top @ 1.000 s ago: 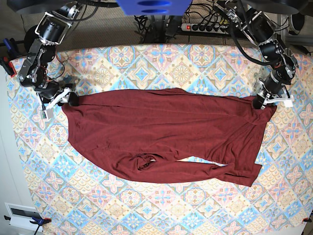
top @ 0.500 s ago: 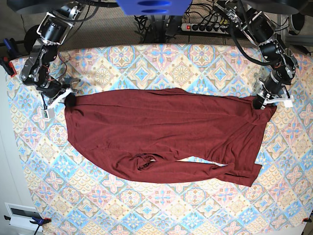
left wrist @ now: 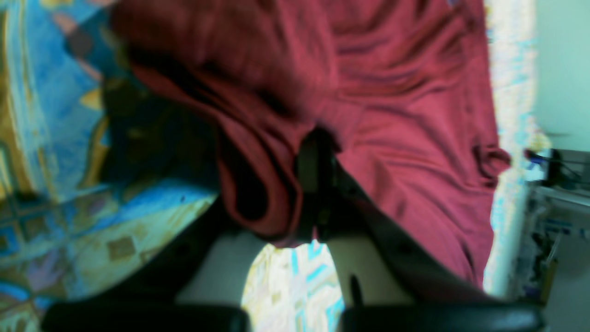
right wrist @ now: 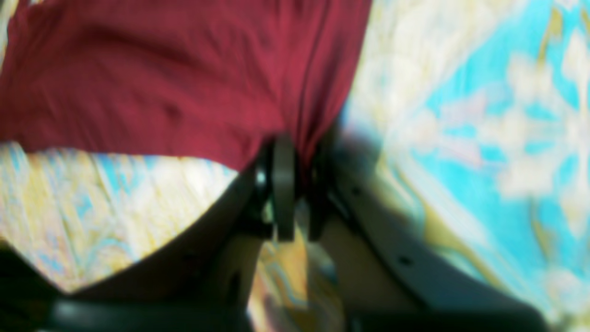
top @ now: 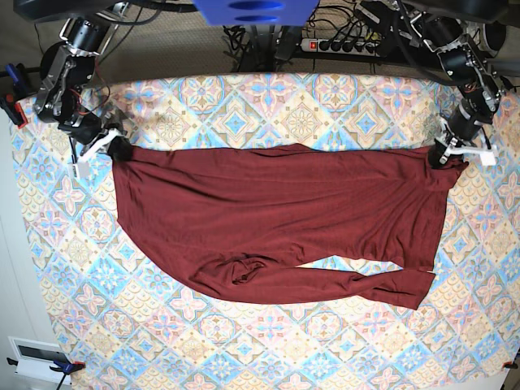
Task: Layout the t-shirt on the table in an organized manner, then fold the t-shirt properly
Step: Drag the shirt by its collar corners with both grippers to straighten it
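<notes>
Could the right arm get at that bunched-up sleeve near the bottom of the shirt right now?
Probably not at once. The right claw is shut on the t-shirt at a far top corner, so it would have to let go first. Nothing lies over the bunched sleeve.

Table (top: 268,101) under pastel diamond-tile cloth; maroon t-shirt (top: 276,219) spread flat at centre, sleeve trailing toward five o'clock.

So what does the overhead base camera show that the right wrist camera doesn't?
Only the base view shows the whole t-shirt stretched between the left gripper and the right gripper, plus a power strip at the left side of the table. Only the right wrist view shows the jaws pinched on a fabric edge up close. Both show maroon cloth on patterned table.
</notes>
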Action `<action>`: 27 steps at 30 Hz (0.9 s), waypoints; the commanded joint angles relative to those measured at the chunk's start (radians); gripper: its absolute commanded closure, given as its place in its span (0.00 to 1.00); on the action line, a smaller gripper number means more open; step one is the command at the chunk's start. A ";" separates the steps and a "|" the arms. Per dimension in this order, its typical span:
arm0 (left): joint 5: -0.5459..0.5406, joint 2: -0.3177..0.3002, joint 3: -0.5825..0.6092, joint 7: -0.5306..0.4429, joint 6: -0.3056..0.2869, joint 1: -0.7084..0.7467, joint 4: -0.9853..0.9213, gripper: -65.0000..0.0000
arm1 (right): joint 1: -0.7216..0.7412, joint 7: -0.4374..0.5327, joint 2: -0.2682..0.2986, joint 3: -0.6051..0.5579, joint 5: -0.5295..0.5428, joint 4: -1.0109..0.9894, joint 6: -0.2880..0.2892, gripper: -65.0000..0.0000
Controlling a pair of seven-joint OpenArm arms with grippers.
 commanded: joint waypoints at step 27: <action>-0.085 -0.047 -0.039 -0.008 -0.003 0.318 0.295 1.00 | -0.267 -0.050 0.092 0.117 0.110 0.243 0.005 1.00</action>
